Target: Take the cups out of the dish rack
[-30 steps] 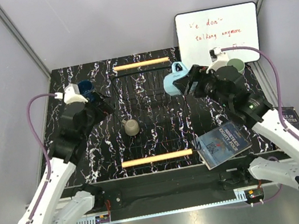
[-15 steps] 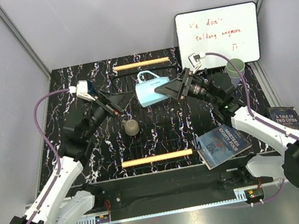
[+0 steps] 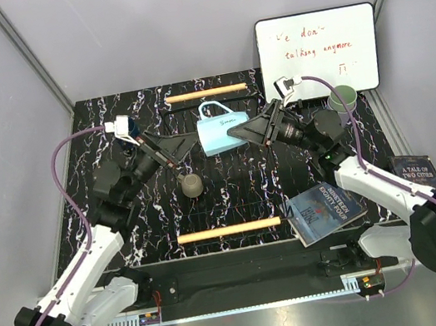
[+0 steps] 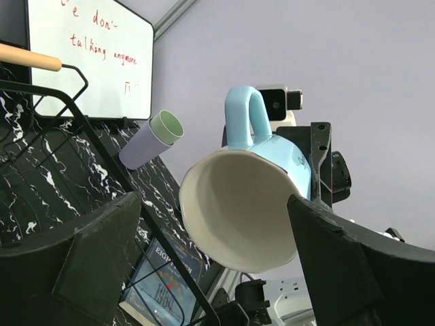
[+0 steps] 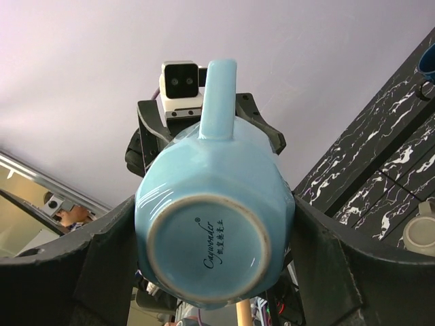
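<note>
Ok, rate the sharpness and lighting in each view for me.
Top view: evenly lit and sharp, the whiteboard writing readable. Left wrist view: the blue mug is crisp, the gripper fingers dark with little detail. Right wrist view: the print under the mug is legible, no harsh glare.

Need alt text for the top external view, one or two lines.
The right gripper holds a light blue mug on its side in the air above the black dish rack, its mouth toward the open left gripper. A beige mug sits in the rack; a whiteboard stands back right.
</note>
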